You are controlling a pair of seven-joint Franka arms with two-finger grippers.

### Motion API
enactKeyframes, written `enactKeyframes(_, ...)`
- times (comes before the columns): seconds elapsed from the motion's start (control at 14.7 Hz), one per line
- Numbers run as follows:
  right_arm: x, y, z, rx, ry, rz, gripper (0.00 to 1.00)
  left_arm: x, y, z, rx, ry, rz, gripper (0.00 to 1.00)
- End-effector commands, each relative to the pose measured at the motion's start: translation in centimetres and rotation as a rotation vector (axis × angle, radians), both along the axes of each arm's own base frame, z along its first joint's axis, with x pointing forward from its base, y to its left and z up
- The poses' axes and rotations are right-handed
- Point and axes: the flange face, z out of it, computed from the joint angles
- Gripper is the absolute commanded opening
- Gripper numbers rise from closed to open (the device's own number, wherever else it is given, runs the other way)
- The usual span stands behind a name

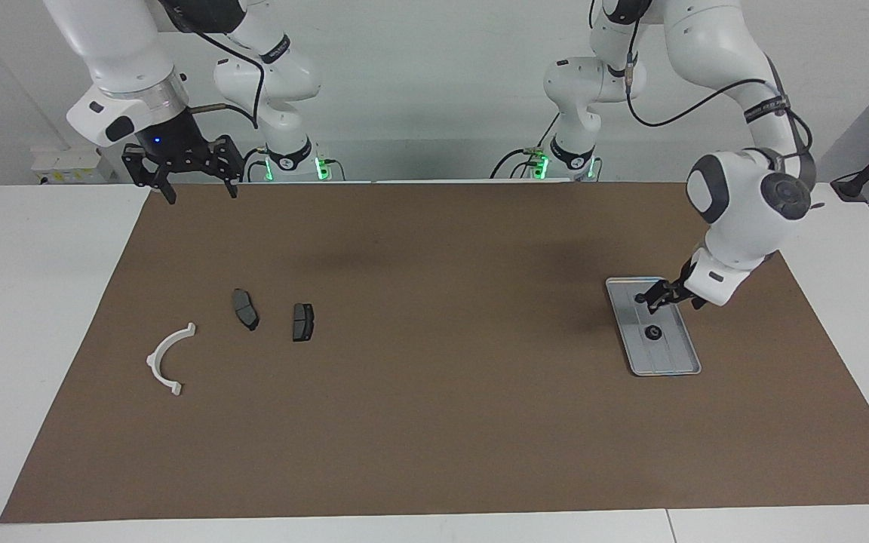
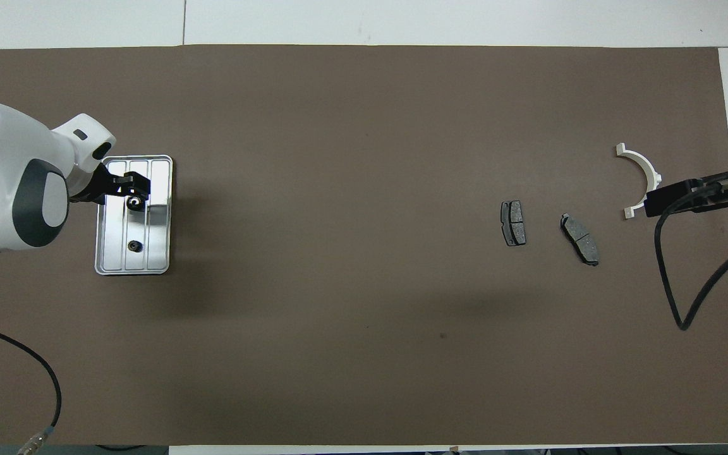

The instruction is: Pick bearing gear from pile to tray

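The silver tray (image 1: pixel 668 362) lies toward the left arm's end of the table. Two small black round gears lie in it, one (image 1: pixel 653 332) about mid-tray and one (image 1: pixel 640 298) nearer to the robots. In the overhead view they show mid-tray (image 2: pixel 134 202) and nearer (image 2: pixel 134 245) on the tray (image 2: pixel 158 215). My left gripper (image 1: pixel 657 296) hovers low over the tray's far half, fingers apart and empty. The pile lies toward the right arm's end: two dark brake pads (image 1: pixel 245 309) (image 1: pixel 302 322) and a white half-ring bracket (image 1: pixel 168 358). My right gripper (image 1: pixel 199 190) waits open, raised.
A brown mat (image 1: pixel 434 422) covers most of the white table. A black cable (image 2: pixel 686 278) hangs from the right arm above the mat near the bracket (image 2: pixel 641 177).
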Motion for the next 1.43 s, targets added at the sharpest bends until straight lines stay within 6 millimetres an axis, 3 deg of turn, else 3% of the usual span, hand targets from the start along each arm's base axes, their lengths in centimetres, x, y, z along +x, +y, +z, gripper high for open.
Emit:
enactKeyframes(0.0, -0.1, -0.3, 0.0, 0.027, -0.012, -0.022, 1.0, -2.7, 0.3, 6.0, -0.008, 0.044, 0.0, 1.0)
enactKeyframes(0.14, 0.0, -0.5, 0.0, 0.025, -0.012, -0.025, 1.0, -3.5, 0.1, 9.4, -0.009, 0.069, -0.003, 1.0)
enactKeyframes(0.27, -0.1, -0.4, 0.0, 0.025, -0.012, -0.025, 1.0, -4.5, 0.3, 11.4, -0.011, 0.065, 0.0, 1.0)
enactKeyframes(0.48, -0.1, -0.5, 0.0, 0.025, -0.01, -0.027, 1.0, -4.9, -0.6, 11.3, -0.01, 0.045, -0.014, 1.0)
enactKeyframes(0.82, -0.1, -0.7, 0.1, 0.025, -0.012, -0.03, 1.0, -4.6, -0.4, 11.6, -0.01, 0.014, -0.007, 1.0)
enactKeyframes(1.36, -0.2, -0.6, 0.2, 0.026, -0.013, -0.028, 1.0, -4.8, -0.2, 14.4, -0.009, 0.021, -0.015, 1.0)
